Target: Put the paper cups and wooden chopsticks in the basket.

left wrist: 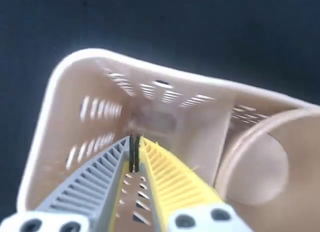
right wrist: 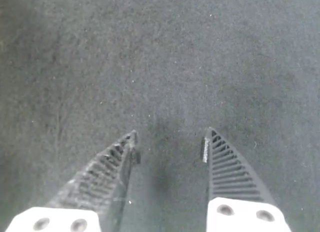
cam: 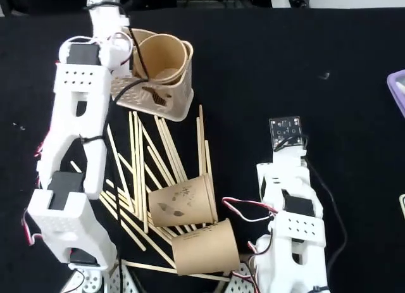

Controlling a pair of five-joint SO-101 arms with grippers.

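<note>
The beige slotted basket [cam: 166, 98] stands at the back left with one paper cup [cam: 161, 56] lying in it. My left gripper [left wrist: 135, 142] is inside the basket, its grey and yellow fingers closed together with nothing between them; the cup [left wrist: 260, 167] lies just beside it. Two more paper cups [cam: 183, 202] [cam: 205, 247] lie on their sides at the front centre. Several wooden chopsticks [cam: 142, 160] are strewn between the basket and those cups, some under them. My right gripper [right wrist: 170, 142] hovers open over bare black cloth, right of the cups.
The table is covered in black cloth [cam: 285, 59]. A purple object [cam: 397, 87] sits at the right edge. The left arm's white body [cam: 73, 135] stretches along the left side, beside the chopsticks.
</note>
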